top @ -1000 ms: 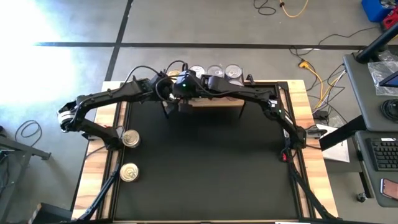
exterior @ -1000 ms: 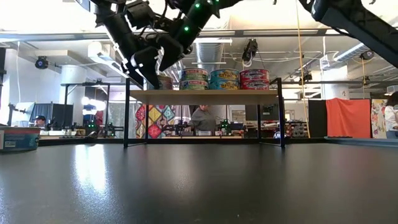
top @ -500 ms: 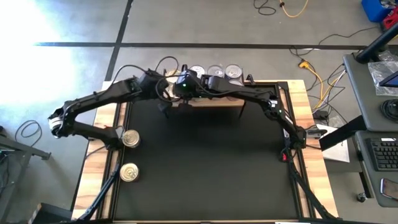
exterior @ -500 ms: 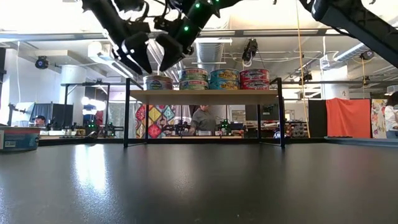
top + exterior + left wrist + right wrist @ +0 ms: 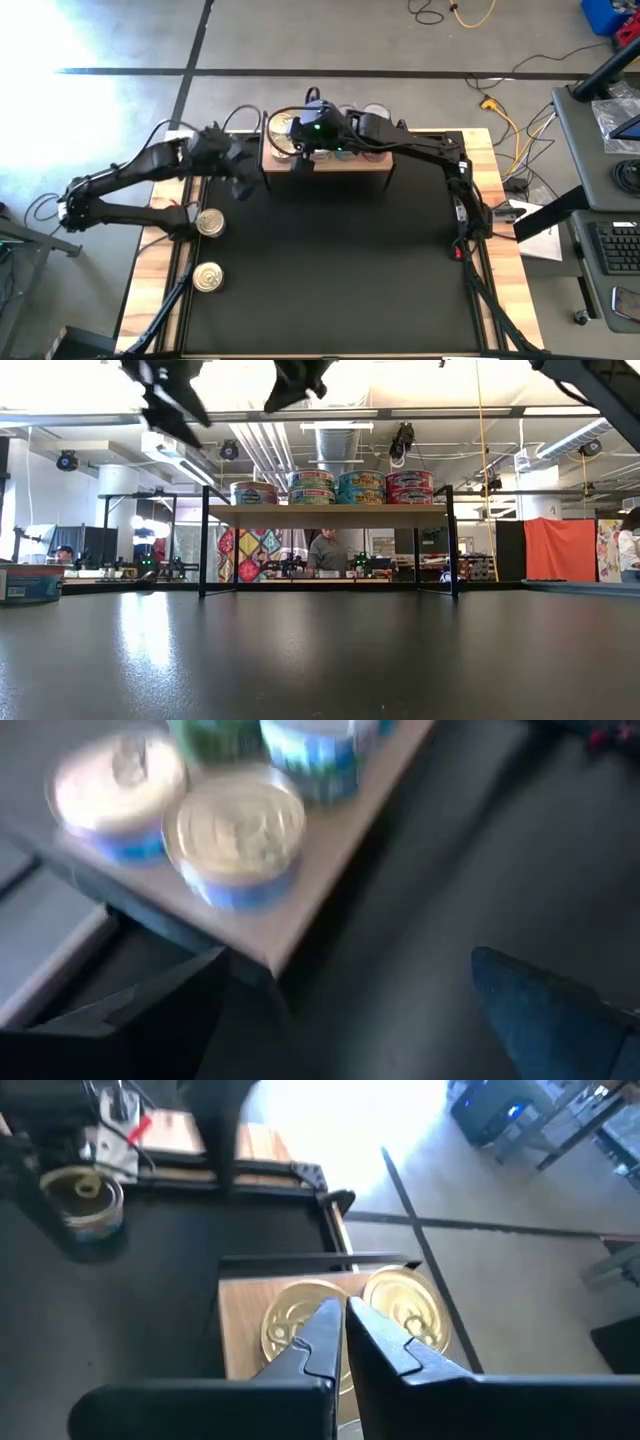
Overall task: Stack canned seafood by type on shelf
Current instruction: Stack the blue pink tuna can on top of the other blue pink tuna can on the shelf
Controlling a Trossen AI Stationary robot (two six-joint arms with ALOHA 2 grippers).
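Now, high view: my left gripper (image 5: 243, 180) has pulled back off the shelf (image 5: 325, 164) since half a second ago and hangs over the black table (image 5: 330, 260) just off the shelf's left end, holding nothing. My right gripper (image 5: 300, 150) has shifted slightly rightward and sits above the shelf's left half. A gold-lidded can (image 5: 280, 137) shows on the shelf's left end, uncovered by the retreat. Two loose gold-lidded cans (image 5: 209, 222) lie on the table's left edge, one nearer me than the other.

Low view: both grippers have risen; only dark arm parts remain along the upper edge. On the light-wood shelf (image 5: 328, 511) stand a single can (image 5: 254, 493) at left, then three two-high stacks: green-labelled (image 5: 312, 487), blue-labelled (image 5: 360, 487), red-labelled (image 5: 409, 487).

Left wrist view: my left fingers (image 5: 545, 1015) stand wide apart, empty. Two gold-lidded, blue-banded cans (image 5: 236, 837) sit near the shelf corner; the picture is blurred.

Right wrist view: my right fingers (image 5: 320, 1342) are pinched together, empty, above two gold lids (image 5: 405, 1308) side by side on the shelf. One can (image 5: 82, 1205) stands apart on the table.
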